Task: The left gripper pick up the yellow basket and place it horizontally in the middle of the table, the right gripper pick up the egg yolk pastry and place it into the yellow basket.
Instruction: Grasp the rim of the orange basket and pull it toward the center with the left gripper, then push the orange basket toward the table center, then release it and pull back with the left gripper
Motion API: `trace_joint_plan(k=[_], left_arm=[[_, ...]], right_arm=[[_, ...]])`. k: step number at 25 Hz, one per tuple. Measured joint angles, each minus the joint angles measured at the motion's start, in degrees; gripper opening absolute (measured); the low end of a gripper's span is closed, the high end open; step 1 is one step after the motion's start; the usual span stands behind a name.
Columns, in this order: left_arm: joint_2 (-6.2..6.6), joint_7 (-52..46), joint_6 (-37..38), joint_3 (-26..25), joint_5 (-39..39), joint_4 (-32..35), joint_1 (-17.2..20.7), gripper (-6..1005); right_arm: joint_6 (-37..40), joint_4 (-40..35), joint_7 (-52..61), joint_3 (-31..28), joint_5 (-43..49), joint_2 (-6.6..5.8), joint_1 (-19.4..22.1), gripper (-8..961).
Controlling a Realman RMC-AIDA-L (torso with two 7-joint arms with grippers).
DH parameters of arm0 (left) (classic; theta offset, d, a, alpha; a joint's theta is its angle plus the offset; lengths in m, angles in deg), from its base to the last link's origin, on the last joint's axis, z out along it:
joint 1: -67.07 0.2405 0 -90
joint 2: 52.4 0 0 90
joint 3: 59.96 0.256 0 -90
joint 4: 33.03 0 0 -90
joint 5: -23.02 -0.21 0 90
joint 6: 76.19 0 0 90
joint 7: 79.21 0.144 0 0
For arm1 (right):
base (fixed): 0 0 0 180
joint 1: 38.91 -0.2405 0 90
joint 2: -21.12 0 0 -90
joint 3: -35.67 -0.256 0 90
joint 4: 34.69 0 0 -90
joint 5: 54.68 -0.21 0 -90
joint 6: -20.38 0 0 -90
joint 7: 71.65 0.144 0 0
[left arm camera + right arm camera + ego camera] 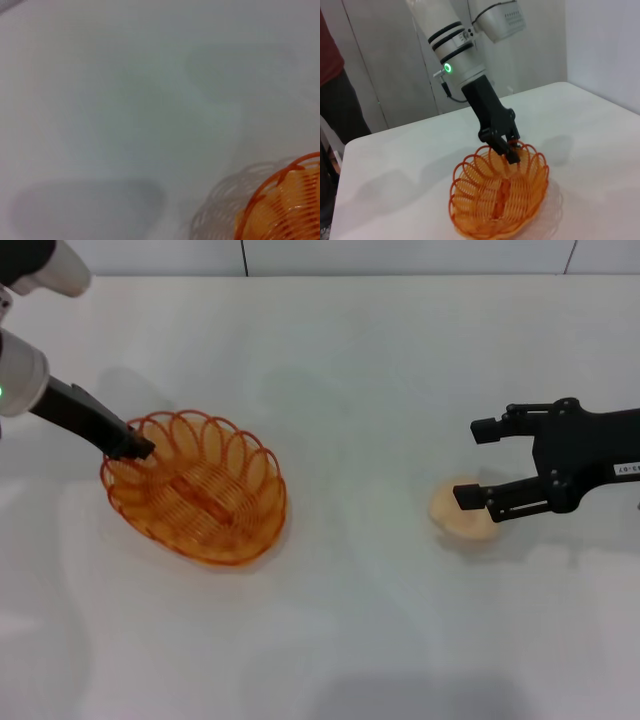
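A: What lay nearest the robot?
B: The basket, on the table's left half, lying slantwise, its long axis running from far-left to near-right.
A: And the left gripper?
B: At the basket's far-left rim. Its fingers were pinched together on a rim loop, seen best from the right wrist camera.
A: The pastry?
B: On the right half, well apart from the basket, sitting on the table.
A: Was the right gripper holding it?
B: No. It hung spread wide, one finger over the pastry's far part, the other beyond it. That gripper held nothing.
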State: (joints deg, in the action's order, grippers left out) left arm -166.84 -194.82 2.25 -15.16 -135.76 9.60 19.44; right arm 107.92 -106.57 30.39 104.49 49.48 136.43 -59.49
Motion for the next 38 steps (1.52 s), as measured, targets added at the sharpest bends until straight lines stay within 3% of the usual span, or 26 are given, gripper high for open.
trace_joint_plan(k=[11, 22, 38], left_arm=[[-0.14, -3.53, 10.38, -0.91, 4.17, 10.37, 2.3, 147], [-0.34, -14.54, 20.28, -0.66, 7.4, 17.55, 3.15, 89], [-1.1, -36.59, 18.14, -0.94, 11.22, 15.17, 4.53, 88]], right_arm=[[-0.5, 0.12, 0.0, -0.31, -0.11, 0.0, -0.25, 815], [-0.27, 0.36, -0.24, -1.66, -0.94, 0.0, -0.25, 811], [0.28, -0.17, -0.26, -2.03, -0.98, -0.18, -0.29, 805]])
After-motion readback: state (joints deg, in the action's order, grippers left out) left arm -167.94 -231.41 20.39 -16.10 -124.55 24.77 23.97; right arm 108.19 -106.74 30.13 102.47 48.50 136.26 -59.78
